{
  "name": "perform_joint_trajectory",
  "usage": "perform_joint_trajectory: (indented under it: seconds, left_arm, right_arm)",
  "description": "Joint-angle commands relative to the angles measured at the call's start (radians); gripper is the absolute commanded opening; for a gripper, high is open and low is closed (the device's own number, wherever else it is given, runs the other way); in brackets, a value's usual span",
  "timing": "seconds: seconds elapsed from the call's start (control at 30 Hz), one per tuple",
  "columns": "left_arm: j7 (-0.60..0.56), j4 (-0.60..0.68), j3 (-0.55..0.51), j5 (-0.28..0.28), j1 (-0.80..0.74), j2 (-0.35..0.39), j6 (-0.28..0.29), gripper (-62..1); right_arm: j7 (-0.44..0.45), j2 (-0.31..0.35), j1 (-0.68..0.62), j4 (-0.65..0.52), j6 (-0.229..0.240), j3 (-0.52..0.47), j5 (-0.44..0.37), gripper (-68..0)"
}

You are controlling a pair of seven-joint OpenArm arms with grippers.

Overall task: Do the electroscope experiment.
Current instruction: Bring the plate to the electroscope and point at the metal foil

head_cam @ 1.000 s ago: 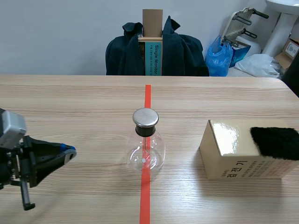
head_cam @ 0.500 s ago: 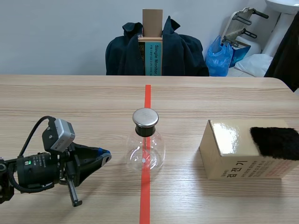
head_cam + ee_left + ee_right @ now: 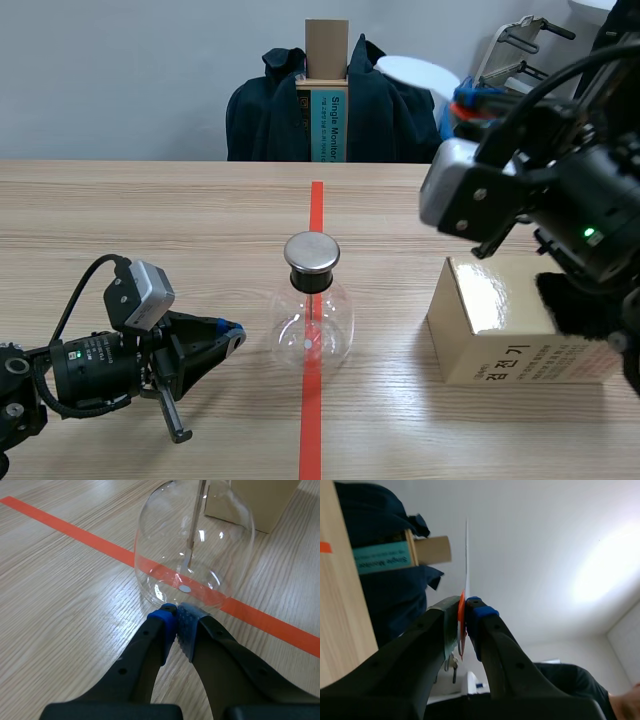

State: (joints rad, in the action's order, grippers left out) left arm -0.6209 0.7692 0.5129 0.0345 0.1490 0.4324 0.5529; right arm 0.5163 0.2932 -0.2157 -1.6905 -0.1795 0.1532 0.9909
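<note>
Left claw (image 3: 176, 616) closed, empty, tips just beside glass flask (image 3: 195, 545) base on counter (image 3: 60, 580). Right claw (image 3: 464, 611) raised, clamping thin white disc (image 3: 418, 72).

The left arm (image 3: 90, 365) lies low at 8 o'clock in the scene view. Its left gripper (image 3: 176, 616) aims toward 3 o'clock, fingers pressed together on nothing. The right arm (image 3: 560, 190) stands raised at 2 o'clock, and the right gripper (image 3: 464, 605) pinches a thin white disc (image 3: 420, 72) at 1 o'clock.
</note>
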Motion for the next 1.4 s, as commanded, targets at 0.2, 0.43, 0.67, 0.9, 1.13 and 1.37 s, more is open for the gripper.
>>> perform_joint_trajectory:
  seconds: [0.2,0.43,0.67,0.9,1.13,1.37]
  left_arm:
    - [-0.013,0.011,-0.005,-0.007,0.006,-0.002,0.002,-58.2]
    - [-0.011,0.011,-0.005,-0.007,0.006,-0.002,0.002,-58.2]
    - [-0.011,0.011,-0.005,-0.007,0.006,-0.002,0.002,-58.2]
    - [-0.011,0.011,-0.005,-0.007,0.006,-0.002,0.002,-58.2]
    - [-0.010,0.011,-0.005,-0.006,0.006,-0.002,0.002,-58.2]
    - [-0.010,0.011,-0.005,-0.006,0.003,-0.002,0.002,-58.2]
  right_arm:
    - [0.013,-0.003,0.004,0.102,-0.150,0.092,0.043,-66.7]
    - [0.011,-0.003,-0.046,0.141,-0.202,0.110,0.066,-66.7]
    - [-0.028,-0.023,-0.085,0.169,-0.245,0.110,0.103,-66.7]
    - [-0.053,-0.056,-0.087,0.221,-0.311,0.110,0.138,-66.7]
    - [-0.096,-0.072,-0.086,0.261,-0.315,0.110,0.188,-66.7]
    - [-0.103,-0.072,-0.086,0.274,-0.337,0.110,0.191,-66.7]
